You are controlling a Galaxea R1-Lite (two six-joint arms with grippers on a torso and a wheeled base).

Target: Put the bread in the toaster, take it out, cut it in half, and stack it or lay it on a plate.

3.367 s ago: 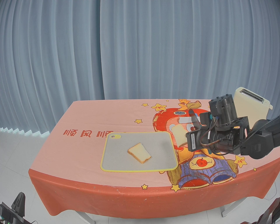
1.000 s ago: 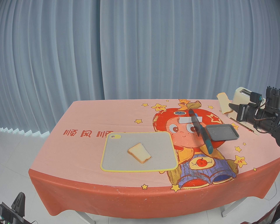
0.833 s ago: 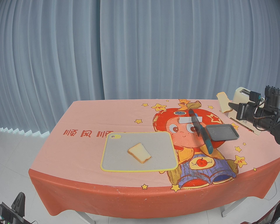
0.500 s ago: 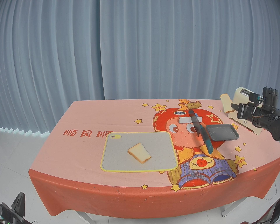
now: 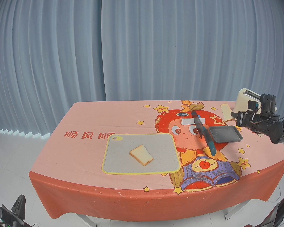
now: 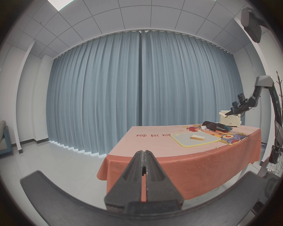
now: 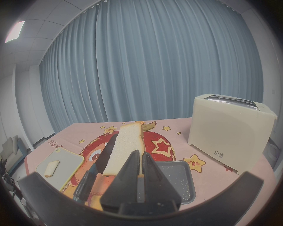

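With right gripper [image 7: 139,153] clenched on the bread slice [image 7: 126,145] in the air near the toaster [image 7: 233,132], and left gripper [image 6: 143,153] closed empty far off, raise it above the slot [image 7: 231,100], align edge-on, lower straight down.

Pale bread slice [image 7: 126,147] pinched in right claw [image 7: 140,157], near cream toaster [image 7: 230,129].

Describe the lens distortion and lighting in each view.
Head view: curtain folds bow outward, the table's front edge curves, light soft and even. Left wrist view: heavy fisheye, dark corners, bright ceiling light. Right wrist view: dark rim, bowed curtain, evenly lit bread without glare.
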